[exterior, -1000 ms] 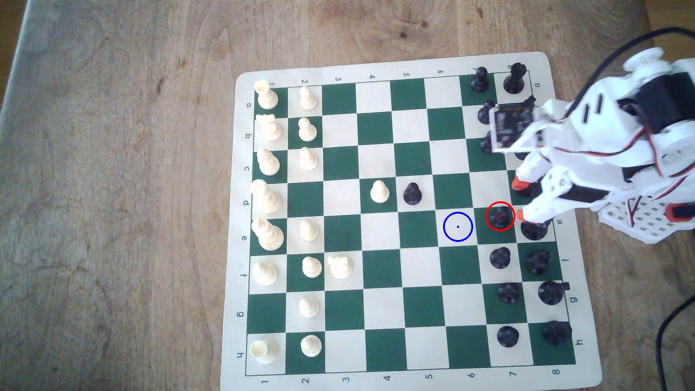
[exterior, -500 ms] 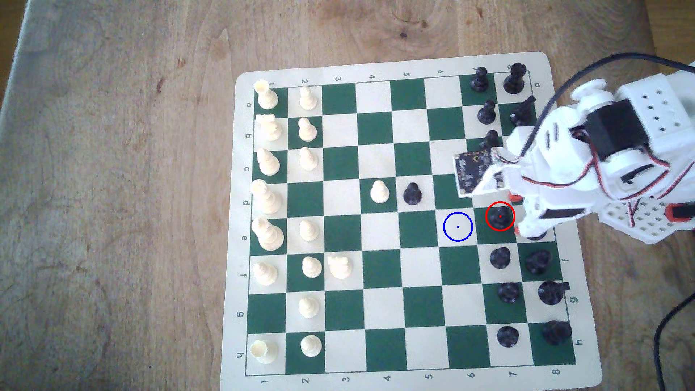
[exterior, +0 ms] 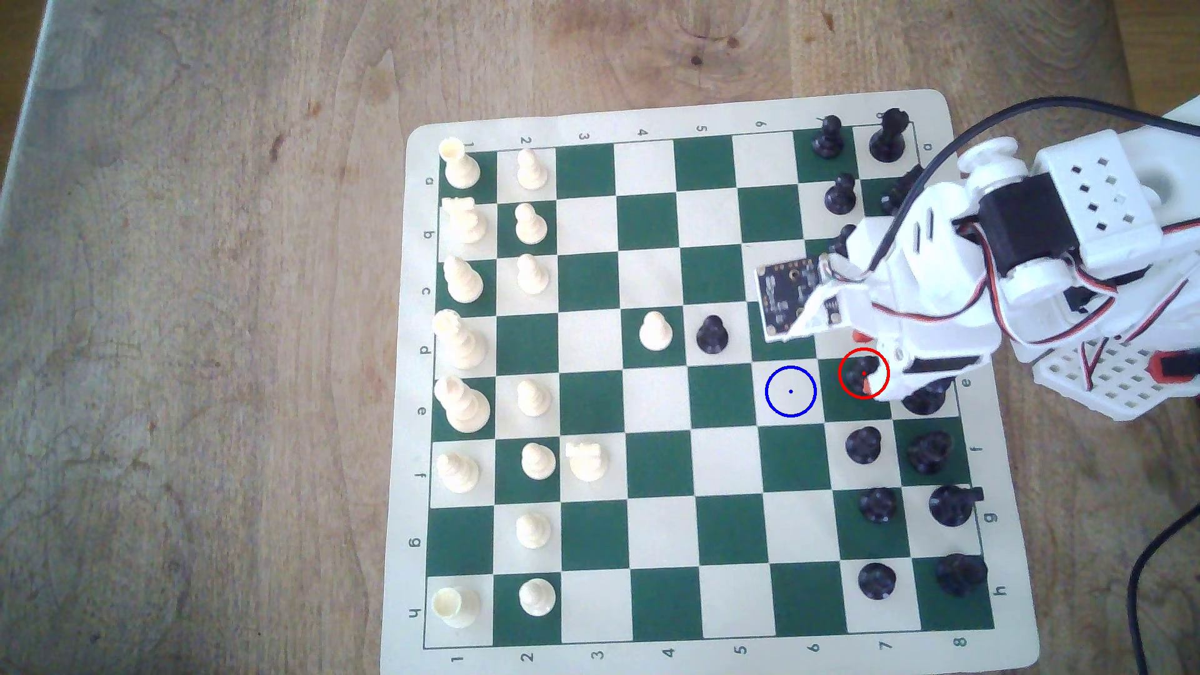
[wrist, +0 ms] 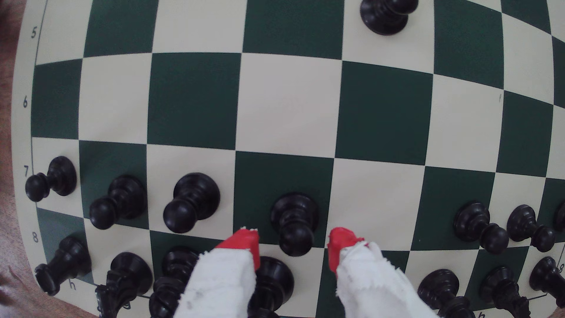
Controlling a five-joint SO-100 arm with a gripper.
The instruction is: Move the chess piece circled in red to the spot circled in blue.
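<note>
Gripper (wrist: 293, 241) spread, red fingertips (wrist: 244, 241) either side of black pawn (wrist: 294, 224) on green square, not touching. Blue-ringed spot (exterior: 790, 391) adjacent, bare. Seven black pawns (exterior: 863, 445) in row seven, one (exterior: 712, 335) mid-board. Eight white pawns (exterior: 654, 331).

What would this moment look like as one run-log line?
phase: reaching | gripper: open, tips either side of black pawn | pawn: upright on its green square, not gripped | blue-ringed square: unoccupied
</note>
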